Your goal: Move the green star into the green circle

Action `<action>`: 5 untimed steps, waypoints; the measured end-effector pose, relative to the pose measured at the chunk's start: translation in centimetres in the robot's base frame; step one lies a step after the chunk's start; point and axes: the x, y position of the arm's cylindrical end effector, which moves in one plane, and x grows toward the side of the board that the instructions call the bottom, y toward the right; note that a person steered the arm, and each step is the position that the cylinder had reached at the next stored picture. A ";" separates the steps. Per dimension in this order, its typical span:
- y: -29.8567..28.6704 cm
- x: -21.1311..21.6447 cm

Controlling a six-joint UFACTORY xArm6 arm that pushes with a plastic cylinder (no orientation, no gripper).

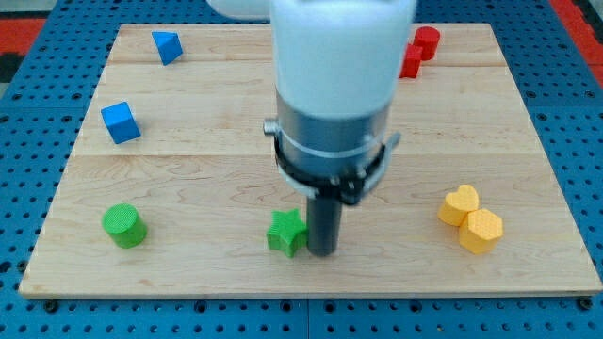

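Sitting low in the middle of the frame, the green star point(285, 233) rests on the wooden tabletop point(217, 132), with my tip point(322, 250) touching or just beside its right edge. No hand is fitted, only the dark rod, which grips nothing. The green circle point(123, 225) stands well apart at the lower left. Two blue blocks point(120, 122) point(167, 46) lie at the upper left, two red blocks point(419, 51) touch at the upper right, and two yellow blocks point(470, 218) touch at the lower right.
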 end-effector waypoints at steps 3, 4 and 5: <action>-8.9 -0.5; -6.6 1.1; -9.7 0.8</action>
